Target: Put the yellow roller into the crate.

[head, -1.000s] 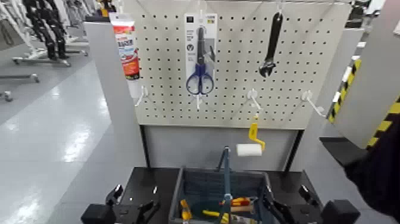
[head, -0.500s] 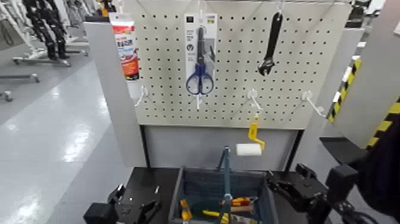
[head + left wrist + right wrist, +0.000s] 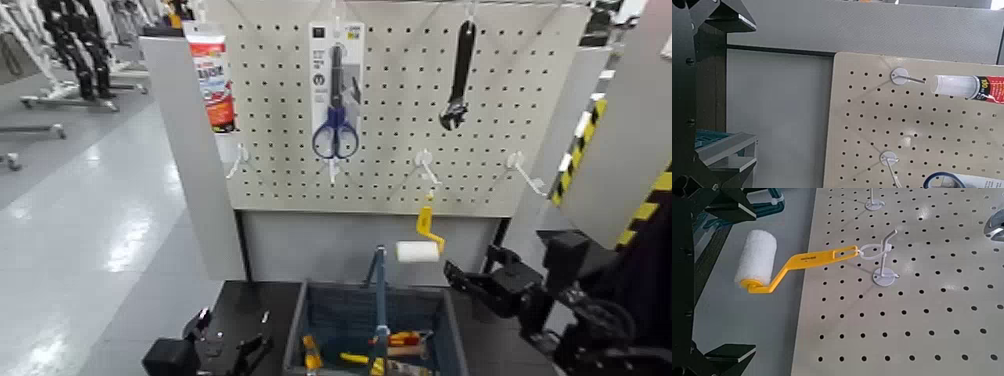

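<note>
Glossy grey floor (image 3: pixel 110 215) spreads over the left side of the head view, with wheeled metal stands (image 3: pixel 75 101) at its upper left and yellow-and-black striped edging (image 3: pixel 581 150) at the right. A cream pegboard (image 3: pixel 285 190) fills the upper middle. On it hang, from left to right, a red-and-white tube (image 3: pixel 210 85), blue-handled scissors (image 3: pixel 335 132) on a packaging card (image 3: pixel 319 60), and a black-handled adjustable wrench (image 3: pixel 459 85). Two bare white hooks, one lower left and one lower right on the board, jut outward.

The yellow roller (image 3: pixel 425 222) hangs by a loop from a white hook (image 3: pixel 427 166) right of centre, its white fuzzy cylinder lying sideways below the board's lower edge. At the bottom centre, the dark blue-grey crate (image 3: pixel 455 325) sits on a black tabletop (image 3: pixel 238 300), its centre handle upright, with yellow and orange-red tools (image 3: pixel 404 339) inside.

The right gripper (image 3: pixel 474 268), just right of the roller's cylinder and above the crate's right rim, has its jaws spread and grasps nothing. The left gripper (image 3: pixel 236 332) is parked at the lower left, beside the crate, jaws apart and empty.
</note>
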